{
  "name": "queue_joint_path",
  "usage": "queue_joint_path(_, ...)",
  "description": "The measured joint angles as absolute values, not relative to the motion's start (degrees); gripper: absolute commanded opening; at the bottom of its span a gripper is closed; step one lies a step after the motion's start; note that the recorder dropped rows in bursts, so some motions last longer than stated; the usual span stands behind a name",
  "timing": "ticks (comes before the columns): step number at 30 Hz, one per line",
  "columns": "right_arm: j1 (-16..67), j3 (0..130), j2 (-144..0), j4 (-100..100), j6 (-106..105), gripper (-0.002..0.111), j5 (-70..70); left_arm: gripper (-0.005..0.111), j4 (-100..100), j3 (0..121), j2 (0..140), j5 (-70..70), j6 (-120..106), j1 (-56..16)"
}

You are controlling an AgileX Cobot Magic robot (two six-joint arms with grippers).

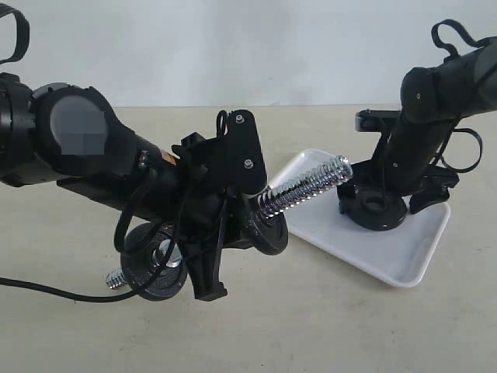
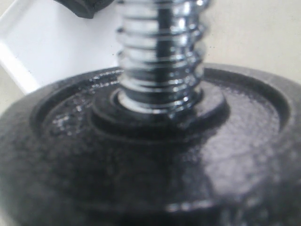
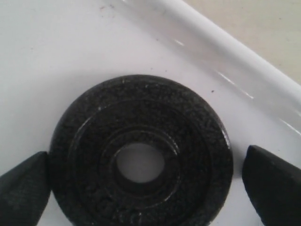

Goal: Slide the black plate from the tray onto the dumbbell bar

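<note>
My left gripper (image 1: 221, 225) is shut on the middle of the dumbbell bar (image 1: 307, 188) and holds it tilted above the table. The bar's threaded end (image 2: 160, 52) points up toward the tray (image 1: 404, 256). One bolted black disc (image 1: 268, 231) sits just past the gripper, and another (image 1: 151, 270) is at the low end. The black plate (image 1: 380, 211) lies flat in the tray. My right gripper (image 3: 146, 183) stands open over the plate (image 3: 197, 141), one fingertip (image 3: 23, 188) at its edge and the other apart from it. My left fingers are hidden in the left wrist view.
The white tray's raised rim (image 3: 211, 52) runs close behind the plate. Beige tabletop (image 1: 326, 326) surrounds the tray. A black cable (image 1: 46, 291) trails across the table at the left. The left arm's body (image 1: 78, 148) fills the left side.
</note>
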State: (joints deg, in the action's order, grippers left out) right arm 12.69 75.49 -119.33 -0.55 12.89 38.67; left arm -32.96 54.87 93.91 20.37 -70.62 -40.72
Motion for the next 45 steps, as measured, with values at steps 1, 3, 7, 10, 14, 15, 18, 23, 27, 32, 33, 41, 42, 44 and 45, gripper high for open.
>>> queue_joint_path(1,12.8,75.6,-119.4,-1.2,13.4,0.105,39.0,0.004,-33.0,54.9,93.9,20.4,-70.6,-40.7)
queue_joint_path(3,12.8,75.7,-119.6,-2.0,14.1,0.105,39.2,0.004,-33.0,54.9,93.9,20.4,-70.6,-40.7)
queue_joint_path(7,12.8,75.8,-119.7,-2.4,14.6,0.105,39.2,0.004,-33.0,54.9,93.9,20.4,-70.6,-40.7)
queue_joint_path(10,12.8,75.8,-119.7,-2.5,14.9,0.105,39.2,0.004,-33.0,54.9,93.9,20.4,-70.6,-40.7)
queue_joint_path(14,12.8,75.8,-119.7,-2.5,15.1,0.103,39.2,0.004,-33.0,54.9,93.9,20.4,-70.5,-40.7)
queue_joint_path(15,12.8,75.8,-119.7,-2.5,15.1,0.095,39.2,0.004,-33.0,54.9,93.9,20.4,-70.5,-40.7)
queue_joint_path(18,12.8,75.8,-119.7,-2.7,15.2,0.052,39.2,0.004,-33.0,54.9,93.9,20.4,-70.5,-40.7)
queue_joint_path(23,12.8,75.8,-119.7,-2.7,15.5,0.000,38.9,0.004,-33.0,54.9,93.9,20.4,-70.5,-40.7)
queue_joint_path(27,12.8,75.8,-119.7,-2.7,15.5,0.000,38.6,0.004,-33.0,54.9,93.9,20.4,-70.5,-40.7)
queue_joint_path(32,12.8,75.8,-119.7,-2.7,13.7,0.000,37.7,0.004,-33.0,54.9,93.9,20.4,-70.5,-40.7)
queue_joint_path(33,12.8,75.8,-119.7,-2.7,12.6,0.000,37.6,0.004,-33.0,54.9,93.9,20.4,-70.5,-40.7)
queue_joint_path(41,12.7,75.9,-119.8,-2.1,8.1,0.000,37.3,0.004,-33.0,54.9,93.9,20.4,-70.5,-40.7)
queue_joint_path(42,12.7,75.9,-119.8,-1.8,7.2,0.000,37.3,0.004,-33.0,54.9,93.9,20.4,-70.5,-40.7)
queue_joint_path(44,12.7,75.9,-119.4,-1.4,6.1,0.000,37.3,0.004,-33.0,54.9,93.9,20.4,-70.5,-40.7)
queue_joint_path(45,12.7,75.9,-119.3,-1.2,5.8,0.000,37.5,0.004,-33.0,54.9,93.9,20.4,-70.5,-40.7)
